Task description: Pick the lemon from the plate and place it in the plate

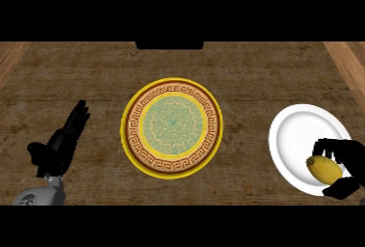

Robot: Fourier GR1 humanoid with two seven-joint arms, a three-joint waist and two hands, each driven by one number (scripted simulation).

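On the wooden counter (85, 72), a patterned plate (133, 126) with a yellow rim sits dead centre. A white plate (303, 128) lies at three o'clock. The left hand (61, 144) rests at eight o'clock, fingers straight. At four o'clock the right hand (349, 157) curls around the lemon (323, 170), which sits on the white plate's near part.
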